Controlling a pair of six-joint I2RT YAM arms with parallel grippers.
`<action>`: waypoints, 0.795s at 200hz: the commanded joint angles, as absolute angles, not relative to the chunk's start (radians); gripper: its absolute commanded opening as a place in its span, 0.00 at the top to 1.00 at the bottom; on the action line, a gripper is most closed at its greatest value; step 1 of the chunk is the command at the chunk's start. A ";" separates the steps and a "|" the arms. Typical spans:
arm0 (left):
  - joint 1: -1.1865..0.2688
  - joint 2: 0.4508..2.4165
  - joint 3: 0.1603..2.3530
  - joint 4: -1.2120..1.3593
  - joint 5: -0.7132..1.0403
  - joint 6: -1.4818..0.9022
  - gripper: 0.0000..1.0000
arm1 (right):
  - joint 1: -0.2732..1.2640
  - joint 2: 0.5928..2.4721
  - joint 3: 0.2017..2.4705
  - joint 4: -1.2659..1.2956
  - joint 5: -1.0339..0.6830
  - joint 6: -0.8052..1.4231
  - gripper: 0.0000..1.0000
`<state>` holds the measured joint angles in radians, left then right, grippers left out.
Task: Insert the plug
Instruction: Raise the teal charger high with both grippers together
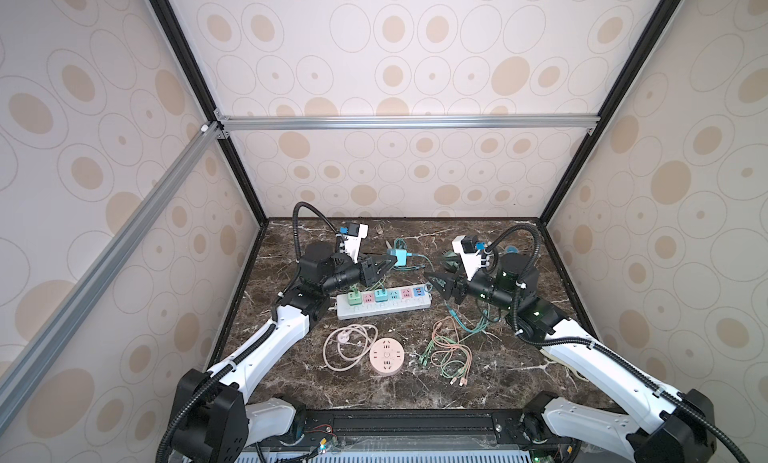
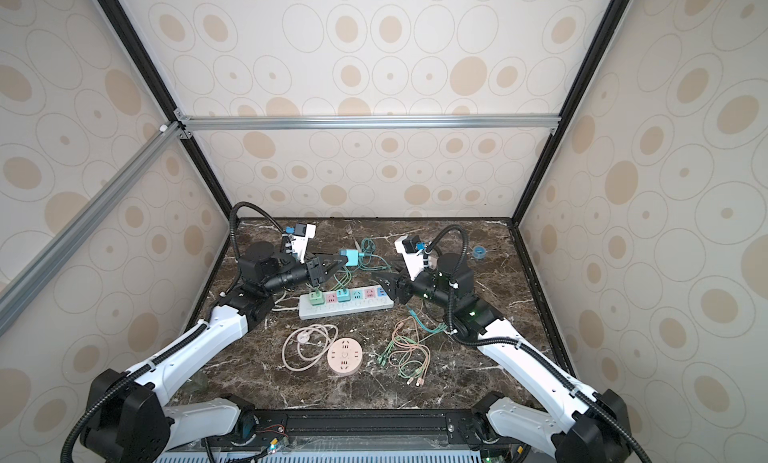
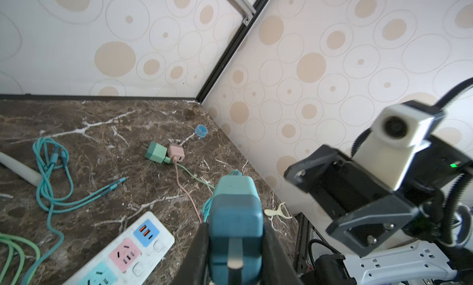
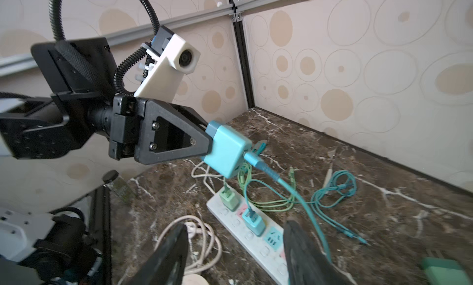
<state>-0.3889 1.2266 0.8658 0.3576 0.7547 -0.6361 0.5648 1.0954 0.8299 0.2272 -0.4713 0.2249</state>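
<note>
Dark marble surface (image 1: 503, 359): white power strip (image 1: 382, 312) mid; round pink socket (image 1: 386, 355), loose cables (image 1: 448, 350) camera-side of strip.

Teal-blue cube plug (image 4: 227, 152), teal cable (image 4: 294, 191) trailing from its outer end, pinched in left hand (image 1: 389, 266), aloft and well clear of the surface (image 1: 498, 377). White power strip (image 1: 382, 309) flat below and nearer the front, pastel sockets (image 1: 406, 293) upward, two occupied

The left wrist view's bottom edge cuts off the teal cube-shaped charger plug (image 3: 235, 219) and the long white power strip (image 3: 153, 245). In the right wrist view, the fingers of the right tool (image 4: 235, 224) are blurred and cropped. A green block (image 4: 442, 271) there is too blurred to identify.
</note>
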 commanded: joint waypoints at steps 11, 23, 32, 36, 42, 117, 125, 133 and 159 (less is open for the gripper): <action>-0.393 1.197 0.851 0.542 0.762 -0.691 1.00 | 0.565 1.156 0.796 0.548 -0.672 0.515 0.36; -0.393 1.196 0.840 0.598 0.784 -0.718 1.00 | 0.564 1.184 0.798 0.622 -0.699 0.552 0.34; -0.393 1.195 0.830 0.627 0.802 -0.737 1.00 | 0.565 1.208 0.814 0.652 -0.718 0.572 0.33; -0.392 1.195 0.827 0.639 0.808 -0.743 1.00 | 0.565 1.219 0.822 0.665 -0.729 0.579 0.33; -0.393 1.193 0.823 0.651 0.815 -0.747 1.00 | 0.565 1.236 0.832 0.684 -0.743 0.594 0.33; -0.392 1.121 0.771 0.742 0.863 -0.766 1.00 | 0.565 1.391 0.905 0.911 -0.788 0.731 0.35; -0.393 1.114 0.768 0.747 0.868 -0.765 1.00 | 0.567 1.397 0.913 0.910 -0.795 0.732 0.35; -0.392 1.109 0.762 0.755 0.872 -0.766 1.00 | 0.567 1.402 0.920 0.910 -0.803 0.733 0.35; -0.393 1.100 0.746 0.787 0.877 -0.775 1.00 | 0.575 1.413 0.939 0.917 -0.826 0.737 0.35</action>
<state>-0.3889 1.1202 0.7525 0.6922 0.8425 -0.7536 0.5667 1.4048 0.8970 0.8448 -0.7891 0.7071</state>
